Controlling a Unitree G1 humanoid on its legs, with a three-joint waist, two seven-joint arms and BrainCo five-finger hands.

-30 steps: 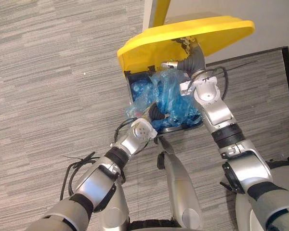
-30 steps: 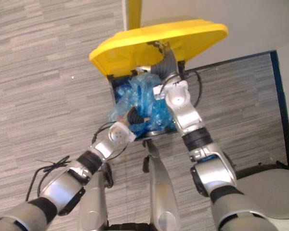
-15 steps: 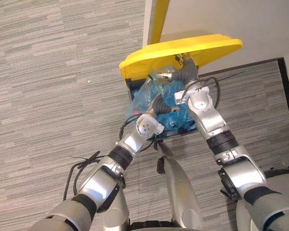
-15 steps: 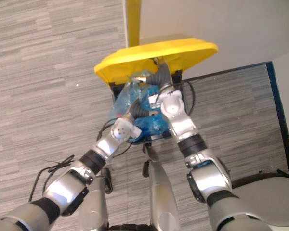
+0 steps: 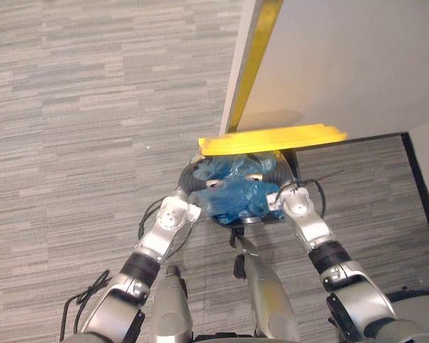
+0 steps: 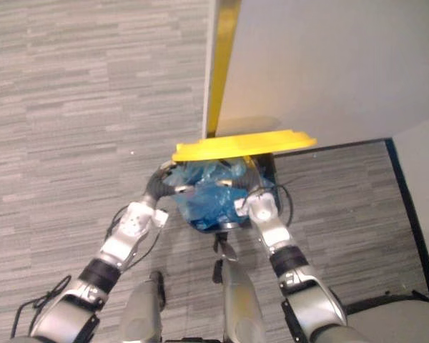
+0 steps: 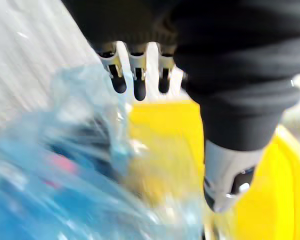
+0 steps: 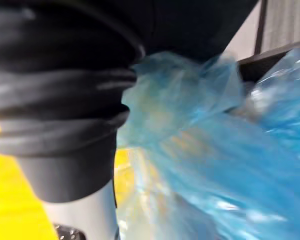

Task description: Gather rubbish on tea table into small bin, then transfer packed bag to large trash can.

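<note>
The blue rubbish bag, stuffed and crumpled, sits in the mouth of the large dark trash can under its raised yellow lid. My left hand rests on the bag's left side. In the left wrist view its fingers are straight and its thumb stands apart, with the bag beside them and the yellow lid behind. My right hand is at the bag's right side. In the right wrist view blue plastic covers that hand past its dark cover.
The can stands against a pale wall with a yellow vertical strip at its edge. Grey striped carpet stretches to the left and in front. A dark edge runs along the floor on the right.
The camera has swung, so the whole scene has shifted. The bag now sits lower in the can under the lid, and my left hand has moved from beneath it to its left side.
</note>
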